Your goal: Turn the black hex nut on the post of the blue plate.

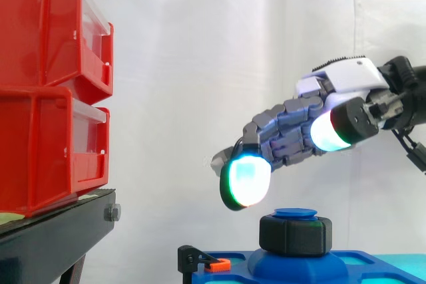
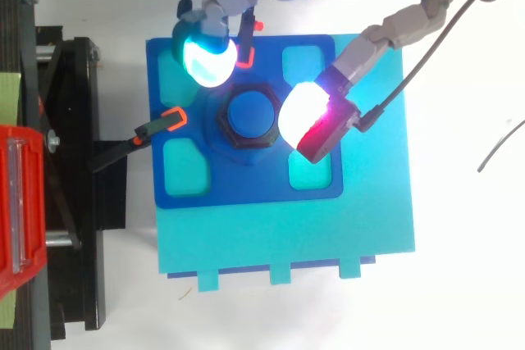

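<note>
The black hex nut (image 1: 295,233) sits on the blue post (image 2: 250,112) at the middle of the blue plate (image 2: 316,190). My hand (image 1: 313,121) hovers above the nut and touches nothing. Its fingers are spread and bent downward. One glowing fingertip (image 2: 207,61) hangs over the plate's far-left side of the nut, and the thumb pad (image 2: 302,116) hangs just right of it. In the side view the lowest fingertip (image 1: 247,179) is a little higher than the post's top and to its left. The hand is open and holds nothing.
Red bins (image 1: 53,91) stand stacked on a black stand (image 1: 60,234) at the left. A black clamp with an orange tip (image 2: 168,120) grips the plate's left edge, another (image 2: 246,55) is at its far edge. The plate rests on a cyan base (image 2: 287,239).
</note>
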You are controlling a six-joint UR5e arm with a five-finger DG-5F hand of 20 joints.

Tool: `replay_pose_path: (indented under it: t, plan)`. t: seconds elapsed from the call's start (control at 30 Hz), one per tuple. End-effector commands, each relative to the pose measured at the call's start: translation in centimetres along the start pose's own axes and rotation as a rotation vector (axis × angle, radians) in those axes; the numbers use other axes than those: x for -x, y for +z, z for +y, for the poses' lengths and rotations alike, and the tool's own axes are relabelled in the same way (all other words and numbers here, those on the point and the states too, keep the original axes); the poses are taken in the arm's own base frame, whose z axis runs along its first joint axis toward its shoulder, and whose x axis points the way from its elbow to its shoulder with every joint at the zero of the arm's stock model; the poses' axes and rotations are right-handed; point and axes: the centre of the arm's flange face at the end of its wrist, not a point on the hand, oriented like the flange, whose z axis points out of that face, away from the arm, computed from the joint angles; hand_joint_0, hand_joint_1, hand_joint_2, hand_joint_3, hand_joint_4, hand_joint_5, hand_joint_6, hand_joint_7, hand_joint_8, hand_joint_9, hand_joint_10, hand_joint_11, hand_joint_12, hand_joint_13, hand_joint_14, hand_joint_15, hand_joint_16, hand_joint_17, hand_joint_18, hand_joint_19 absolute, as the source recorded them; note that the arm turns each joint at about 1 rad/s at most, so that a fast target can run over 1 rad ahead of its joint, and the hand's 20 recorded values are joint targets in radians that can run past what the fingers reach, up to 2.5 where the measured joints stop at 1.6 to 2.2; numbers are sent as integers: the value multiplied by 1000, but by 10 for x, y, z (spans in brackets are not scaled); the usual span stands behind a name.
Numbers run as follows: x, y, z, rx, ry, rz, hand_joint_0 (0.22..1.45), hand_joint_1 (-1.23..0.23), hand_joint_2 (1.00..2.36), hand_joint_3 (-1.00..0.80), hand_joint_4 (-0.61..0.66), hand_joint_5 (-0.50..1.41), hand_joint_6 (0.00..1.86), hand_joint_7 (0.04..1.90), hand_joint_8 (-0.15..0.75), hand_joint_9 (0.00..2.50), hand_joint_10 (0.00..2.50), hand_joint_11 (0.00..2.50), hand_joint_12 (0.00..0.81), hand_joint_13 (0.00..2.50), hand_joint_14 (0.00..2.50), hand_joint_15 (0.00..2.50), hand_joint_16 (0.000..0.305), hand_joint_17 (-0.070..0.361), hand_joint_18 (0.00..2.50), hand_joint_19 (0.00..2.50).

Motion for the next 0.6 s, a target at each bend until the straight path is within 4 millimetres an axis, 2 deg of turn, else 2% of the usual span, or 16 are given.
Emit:
replay_pose_path:
  t: [0.0, 0.37, 0.57]
  plan:
    - [5, 1, 7, 0, -3, 6, 429, -462, 1000, -500, 184, -244, 503, 913, 236, 0, 0, 0, 346, 0, 0, 0, 45, 102, 0, 0]
    - [2, 11, 20, -6, -6, -18, 427, -471, 1000, -500, 184, -244, 503, 913, 237, 0, 0, 0, 345, 0, 0, 0, 46, 103, 0, 0]
    - [-9, 21, 37, -12, -5, -14, 426, -540, 1000, -500, 176, -245, 503, 905, 235, 0, 0, 0, 345, 0, 0, 0, 46, 103, 0, 0]
